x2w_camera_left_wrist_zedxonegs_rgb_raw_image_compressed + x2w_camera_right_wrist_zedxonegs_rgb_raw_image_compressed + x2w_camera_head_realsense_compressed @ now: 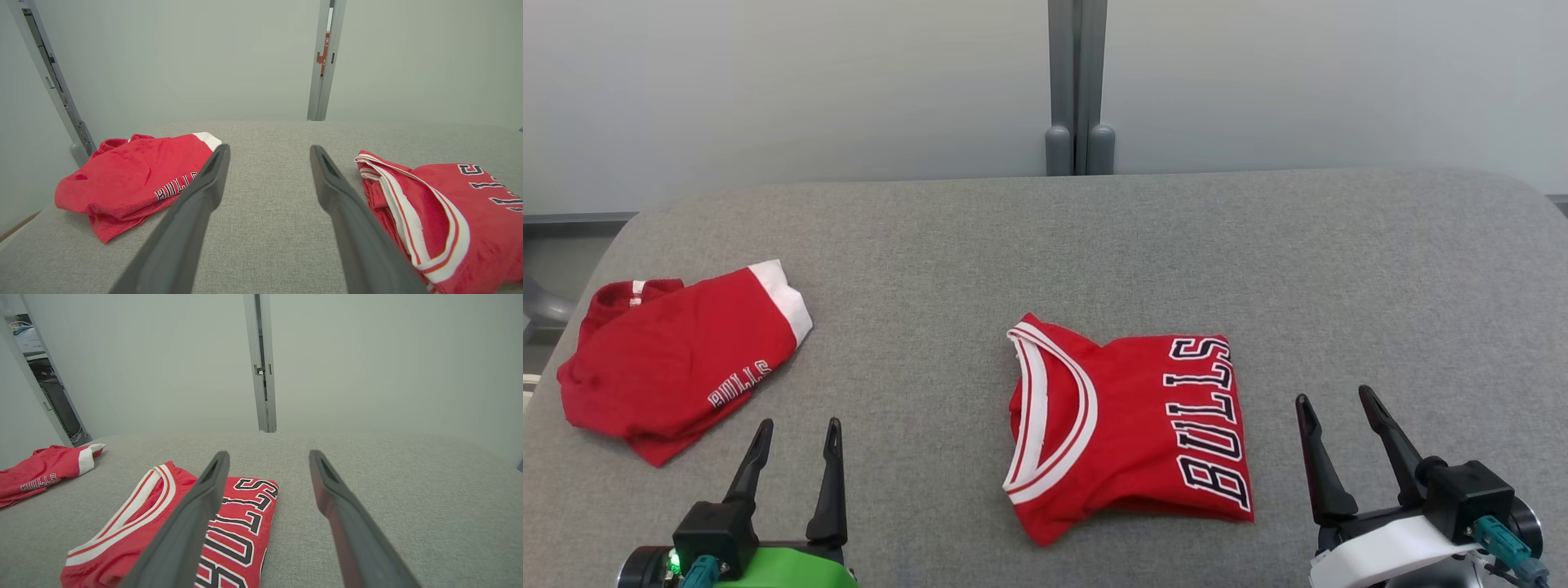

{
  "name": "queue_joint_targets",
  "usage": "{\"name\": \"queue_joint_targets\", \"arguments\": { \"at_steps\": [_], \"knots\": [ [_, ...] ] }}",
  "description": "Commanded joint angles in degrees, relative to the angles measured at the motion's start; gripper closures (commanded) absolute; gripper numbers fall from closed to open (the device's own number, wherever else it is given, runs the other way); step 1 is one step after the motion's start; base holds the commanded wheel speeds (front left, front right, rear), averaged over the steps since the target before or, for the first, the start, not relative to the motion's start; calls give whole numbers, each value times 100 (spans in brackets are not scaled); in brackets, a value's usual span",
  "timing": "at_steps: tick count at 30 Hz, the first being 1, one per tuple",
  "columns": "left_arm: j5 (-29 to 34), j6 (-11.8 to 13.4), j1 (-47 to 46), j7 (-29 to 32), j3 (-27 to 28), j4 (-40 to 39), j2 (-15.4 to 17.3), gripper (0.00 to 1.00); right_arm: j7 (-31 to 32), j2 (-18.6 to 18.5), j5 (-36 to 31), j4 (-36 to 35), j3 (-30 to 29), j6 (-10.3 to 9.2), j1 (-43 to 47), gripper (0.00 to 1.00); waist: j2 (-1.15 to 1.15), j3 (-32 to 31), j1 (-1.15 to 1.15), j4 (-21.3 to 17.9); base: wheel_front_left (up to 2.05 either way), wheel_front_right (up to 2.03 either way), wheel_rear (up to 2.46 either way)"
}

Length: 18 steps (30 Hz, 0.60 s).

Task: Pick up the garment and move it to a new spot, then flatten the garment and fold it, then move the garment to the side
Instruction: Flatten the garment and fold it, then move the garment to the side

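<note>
Left gripper point(269, 151) has its fingers spread wide with nothing between them, hanging over the grey padded table point(265, 130). Crumpled red Bulls shorts point(130, 175) sit off to the left, and a folded red Bulls jersey point(470, 196) is close on the right.

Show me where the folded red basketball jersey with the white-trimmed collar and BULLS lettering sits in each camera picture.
Head view: the folded red fabric jersey lies just below the centre.
Left wrist view: the jersey sits in the lower right corner.
Right wrist view: the jersey lies at the bottom, left of centre.
Shared landmark: the grey vertical metal post standing beyond the jersey.
</note>
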Motion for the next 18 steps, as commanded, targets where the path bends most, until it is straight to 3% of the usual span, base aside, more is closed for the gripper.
{"name": "queue_joint_targets", "arguments": {
  "at_steps": [1,18],
  "knots": [
    [-12,11,-76,29,0,-40,51,0,26,-5,-43,-48,-5,-5,-53,0,0,-3,0,1,0,0,0],
    [-113,162,-22,258,-54,-252,62,0,313,14,-198,-400,-103,-5,39,0,0,-11,0,-16,0,0,0]
  ]
}}
